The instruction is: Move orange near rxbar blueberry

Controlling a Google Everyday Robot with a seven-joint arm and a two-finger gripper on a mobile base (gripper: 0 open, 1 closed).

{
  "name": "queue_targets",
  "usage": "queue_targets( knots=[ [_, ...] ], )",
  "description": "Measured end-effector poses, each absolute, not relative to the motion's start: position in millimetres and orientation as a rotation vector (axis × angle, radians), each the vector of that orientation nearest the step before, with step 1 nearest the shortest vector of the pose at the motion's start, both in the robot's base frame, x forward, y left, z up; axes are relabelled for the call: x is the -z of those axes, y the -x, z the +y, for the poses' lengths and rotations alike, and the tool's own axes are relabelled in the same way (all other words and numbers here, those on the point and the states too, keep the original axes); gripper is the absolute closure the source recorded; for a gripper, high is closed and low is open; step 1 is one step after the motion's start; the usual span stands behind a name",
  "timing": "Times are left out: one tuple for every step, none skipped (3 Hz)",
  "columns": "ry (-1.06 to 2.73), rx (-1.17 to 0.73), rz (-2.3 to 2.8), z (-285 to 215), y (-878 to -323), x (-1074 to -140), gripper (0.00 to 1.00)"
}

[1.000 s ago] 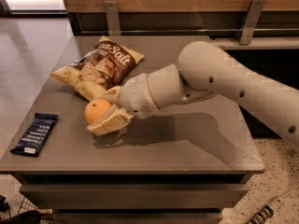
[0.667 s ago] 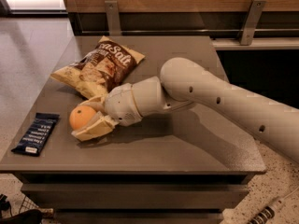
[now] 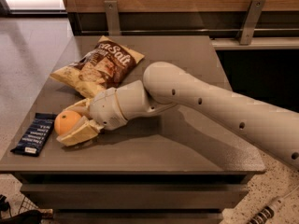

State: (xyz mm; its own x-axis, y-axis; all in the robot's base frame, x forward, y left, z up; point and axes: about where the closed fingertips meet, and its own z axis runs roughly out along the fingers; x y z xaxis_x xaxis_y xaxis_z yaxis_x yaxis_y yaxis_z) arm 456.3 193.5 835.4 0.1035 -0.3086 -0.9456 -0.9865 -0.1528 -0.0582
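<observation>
**A:** Two fingers of the gripper (image 3: 70,124) clasp the orange (image 3: 66,121), one above, one below, at the table's (image 3: 177,148) 9 o'clock side.

**B:** And the rxbar blueberry (image 3: 34,134)?

**A:** Just beside the orange, at its 8 o'clock, flat along the table's left edge near the front corner.

**B:** Open room?

**A:** Bare top along the front edge at 6 o'clock; the chip bag (image 3: 100,66) lies at 11.

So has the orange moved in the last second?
Yes, the orange, held in the gripper, moved left from the chip bag toward the rxbar blueberry.
</observation>
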Motion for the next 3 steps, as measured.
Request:
queue_targets(
  knots=[
    [1.603, -1.066, 1.362, 197.8, -456.4, -826.6, 0.97],
    [1.603, -1.066, 1.362, 197.8, -456.4, -828.1, 0.67],
    [1.603, -1.066, 1.362, 197.9, -456.3, -828.5, 0.36]
  ],
)
